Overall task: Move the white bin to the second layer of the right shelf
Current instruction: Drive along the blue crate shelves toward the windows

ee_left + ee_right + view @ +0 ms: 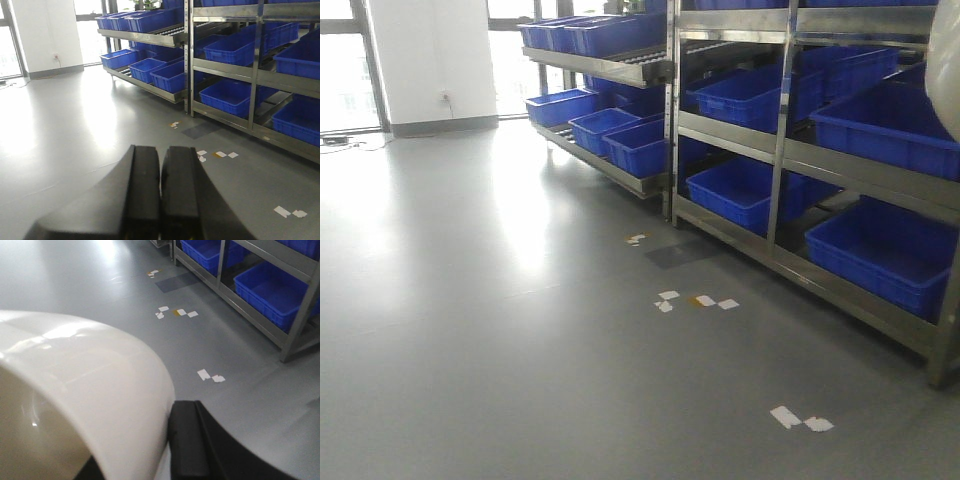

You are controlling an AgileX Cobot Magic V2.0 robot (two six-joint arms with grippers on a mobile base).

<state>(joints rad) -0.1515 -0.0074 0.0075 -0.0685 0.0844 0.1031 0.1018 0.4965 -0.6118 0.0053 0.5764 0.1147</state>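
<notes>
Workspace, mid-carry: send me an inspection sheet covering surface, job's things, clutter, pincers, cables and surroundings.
Surface: grey floor, glossy, with window glare.
Job's things: white bin held by the right pincer; its edge shows at the front view's right border. Steel rack stands ahead to the right; the levels in view hold blue crates; which level is the target cannot be told.
Clutter: white tape scraps and a dark patch on the floor.
Pincers: left pincer shut, empty; right pincer clamped on the bin's wall.
Cables: dark lead on the floor by the window.
Surroundings: window, white wall with a socket.
</notes>
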